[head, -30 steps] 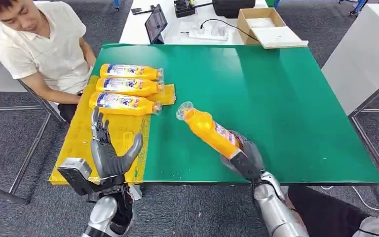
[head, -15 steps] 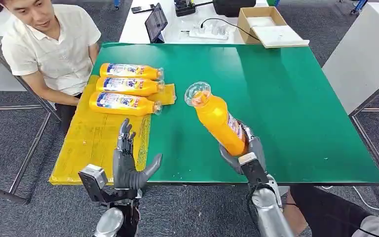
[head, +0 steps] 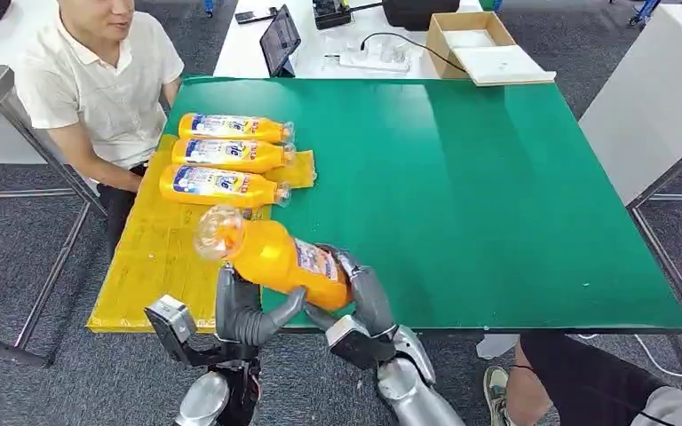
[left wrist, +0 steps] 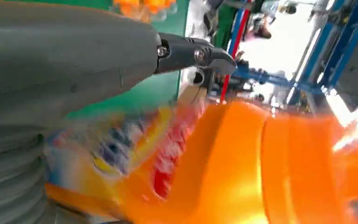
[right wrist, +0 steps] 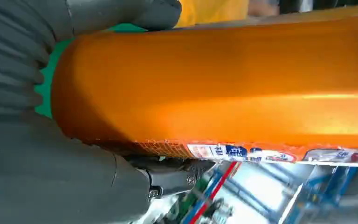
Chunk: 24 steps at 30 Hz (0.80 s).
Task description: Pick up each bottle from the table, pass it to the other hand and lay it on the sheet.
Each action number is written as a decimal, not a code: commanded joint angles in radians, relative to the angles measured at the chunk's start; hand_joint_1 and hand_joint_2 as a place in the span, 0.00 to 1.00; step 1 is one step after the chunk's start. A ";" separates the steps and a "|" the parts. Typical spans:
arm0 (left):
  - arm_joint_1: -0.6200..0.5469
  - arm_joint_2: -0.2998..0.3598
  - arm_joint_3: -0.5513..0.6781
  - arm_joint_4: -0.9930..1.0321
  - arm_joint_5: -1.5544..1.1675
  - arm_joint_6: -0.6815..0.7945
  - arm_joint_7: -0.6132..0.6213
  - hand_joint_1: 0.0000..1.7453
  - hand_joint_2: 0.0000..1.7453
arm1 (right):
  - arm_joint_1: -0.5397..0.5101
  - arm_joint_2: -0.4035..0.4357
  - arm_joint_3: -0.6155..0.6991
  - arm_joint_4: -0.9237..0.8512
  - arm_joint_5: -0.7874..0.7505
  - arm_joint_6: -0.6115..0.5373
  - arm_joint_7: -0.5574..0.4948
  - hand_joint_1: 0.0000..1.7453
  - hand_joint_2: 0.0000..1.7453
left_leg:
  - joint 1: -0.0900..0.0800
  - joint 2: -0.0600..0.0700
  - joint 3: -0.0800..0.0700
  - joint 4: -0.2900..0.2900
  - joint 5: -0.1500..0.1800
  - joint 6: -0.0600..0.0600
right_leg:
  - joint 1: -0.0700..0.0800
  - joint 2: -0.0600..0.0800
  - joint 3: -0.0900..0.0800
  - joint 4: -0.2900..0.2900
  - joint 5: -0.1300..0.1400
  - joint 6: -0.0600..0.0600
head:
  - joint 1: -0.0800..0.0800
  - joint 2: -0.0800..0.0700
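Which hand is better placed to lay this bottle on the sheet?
Left. The left hand sits beside the yellow sheet, open under the bottle; the right hand grips its base over the green table.

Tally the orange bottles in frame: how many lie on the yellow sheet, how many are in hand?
Orange bottles lying on the yellow sheet: 3 ()
Orange bottle held in the right hand, next to the left hand: 1
Total: 4
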 commanded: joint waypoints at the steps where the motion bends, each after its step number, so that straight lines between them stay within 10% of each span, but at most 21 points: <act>1: -0.059 0.001 -0.044 0.077 0.025 -0.017 0.014 0.00 1.00 | -0.055 0.012 0.148 0.184 0.000 -0.018 -0.020 1.00 1.00 | 0.000 0.000 0.002 -0.001 0.000 -0.001 | 0.000 -0.001 0.003 -0.001 -0.001 -0.001 | -0.001 0.000; 13: -0.084 0.010 -0.066 0.112 0.045 -0.067 0.035 0.00 1.00 | -0.079 0.014 0.152 0.218 -0.011 -0.017 -0.015 1.00 1.00 | 0.000 0.000 0.002 -0.001 -0.001 -0.001 | 0.001 -0.002 0.002 -0.001 -0.001 -0.002 | 0.000 0.000; 15: -0.088 0.010 -0.066 0.120 0.045 -0.069 0.035 0.77 1.00 | -0.084 0.012 0.151 0.223 -0.014 -0.017 -0.016 1.00 1.00 | 0.001 0.000 0.003 -0.001 -0.001 -0.002 | 0.001 -0.002 0.003 -0.001 -0.001 -0.002 | -0.001 0.000; 24: -0.088 0.010 -0.066 0.120 0.045 -0.069 0.035 0.77 1.00 | -0.084 0.012 0.151 0.223 -0.014 -0.017 -0.016 1.00 1.00 | 0.000 0.000 0.003 -0.001 -0.001 -0.002 | 0.001 -0.002 0.003 -0.001 -0.001 -0.002 | 0.000 0.000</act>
